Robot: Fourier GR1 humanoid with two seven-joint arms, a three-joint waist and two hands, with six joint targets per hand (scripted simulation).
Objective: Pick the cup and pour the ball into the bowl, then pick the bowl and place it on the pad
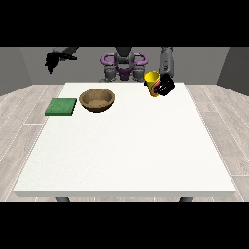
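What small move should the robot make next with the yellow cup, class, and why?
Probably carry the yellow cup across toward the brown bowl. The hand at the view's right is already wrapped round the cup, yet the cup is far to the right of the bowl, so pouring there would miss it.

walls (19, 68): grey; floor (24, 116): pale wood planks; table (126, 155): large, white, dark legs
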